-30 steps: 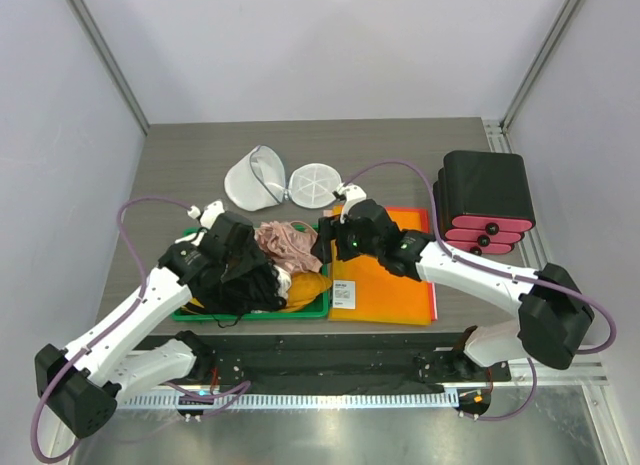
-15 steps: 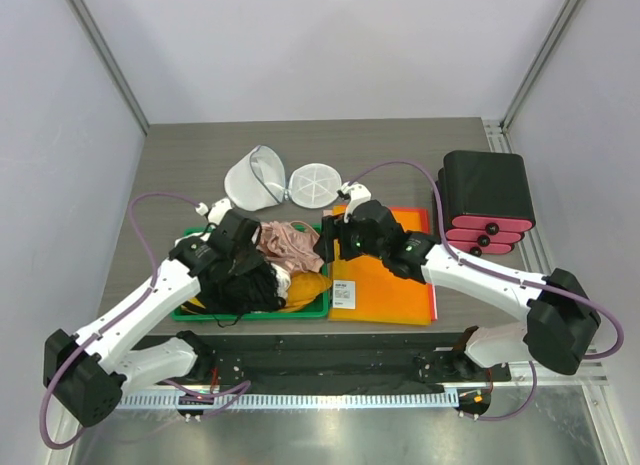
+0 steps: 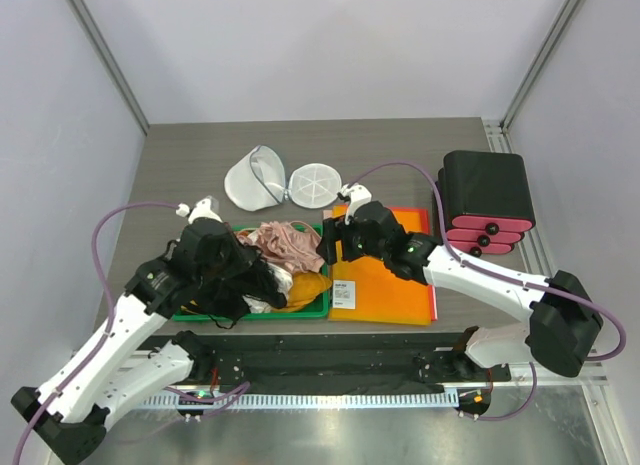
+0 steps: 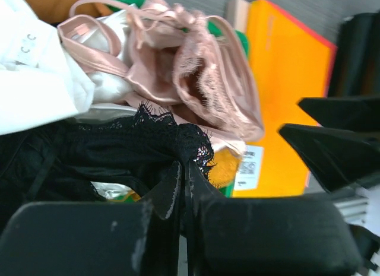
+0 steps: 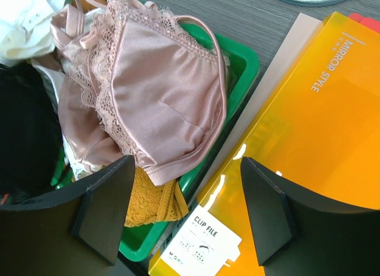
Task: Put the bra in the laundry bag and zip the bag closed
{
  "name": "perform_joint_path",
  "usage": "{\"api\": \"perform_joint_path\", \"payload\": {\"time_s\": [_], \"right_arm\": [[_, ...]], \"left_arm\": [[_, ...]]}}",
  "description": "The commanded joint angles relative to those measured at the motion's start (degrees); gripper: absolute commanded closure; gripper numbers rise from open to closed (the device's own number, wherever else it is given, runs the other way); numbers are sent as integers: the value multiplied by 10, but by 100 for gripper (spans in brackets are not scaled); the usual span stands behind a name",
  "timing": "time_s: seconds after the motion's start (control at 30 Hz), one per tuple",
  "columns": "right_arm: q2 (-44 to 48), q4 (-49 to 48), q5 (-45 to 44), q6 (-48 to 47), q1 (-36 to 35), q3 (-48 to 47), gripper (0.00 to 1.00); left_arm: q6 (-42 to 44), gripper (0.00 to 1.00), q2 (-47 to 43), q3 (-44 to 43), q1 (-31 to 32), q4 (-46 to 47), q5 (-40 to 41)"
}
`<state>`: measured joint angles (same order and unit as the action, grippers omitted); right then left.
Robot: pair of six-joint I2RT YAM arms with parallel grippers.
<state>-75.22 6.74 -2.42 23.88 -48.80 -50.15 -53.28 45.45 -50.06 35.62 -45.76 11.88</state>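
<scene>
The black lacy bra (image 4: 119, 148) lies in the green tray (image 3: 305, 310) under the left arm. My left gripper (image 4: 185, 172) is shut on the bra's lace edge, its jaws pressed together with fabric pinched between them. From above, that gripper (image 3: 258, 273) sits over the black bra (image 3: 235, 285). My right gripper (image 5: 187, 163) hangs open over the tray's right rim and the orange file, holding nothing; seen from above, this gripper (image 3: 328, 243) stands beside the pink garment. The white mesh laundry bag (image 3: 255, 180) stands open at the back with its round flap (image 3: 315, 183) lying beside it.
A pink lacy garment (image 5: 166, 92), a yellow lace piece (image 5: 151, 205) and a white garment (image 4: 29, 86) share the tray. An orange clip file (image 3: 385, 275) lies right of the tray. Black and red stacked cases (image 3: 485, 200) stand at the far right.
My left gripper has closed on the black bra's lace edge, and the left arm has risen. The right arm has barely moved and stays open.
</scene>
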Motion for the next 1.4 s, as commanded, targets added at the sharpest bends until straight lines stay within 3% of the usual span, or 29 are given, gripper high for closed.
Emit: {"api": "perform_joint_path", "payload": {"time_s": [0.0, 0.2, 0.4, 0.57, 0.83, 1.1, 1.37], "right_arm": [[31, -11, 38, -48, -4, -21, 22], [43, -62, 189, -114, -24, -35, 16], [3, -64, 246, -148, -81, -90, 14], [-12, -59, 205, -168, -91, -115, 14], [0, -60, 215, -135, -91, -145, 14], [30, -15, 163, -109, -91, -198, 26], [-31, -1, 169, -98, -94, -281, 13]], "left_arm": [[30, 100, -39, -46, 2, -2, -37], [42, 100, -65, -80, 2, 12, -60], [83, 100, -55, -129, 2, 15, -79], [125, 100, -40, -173, 2, 22, -71], [150, 100, 2, -240, 2, 30, -83], [173, 100, 32, -291, 2, 21, -56], [196, 100, 66, -333, 2, 11, -66]]}}
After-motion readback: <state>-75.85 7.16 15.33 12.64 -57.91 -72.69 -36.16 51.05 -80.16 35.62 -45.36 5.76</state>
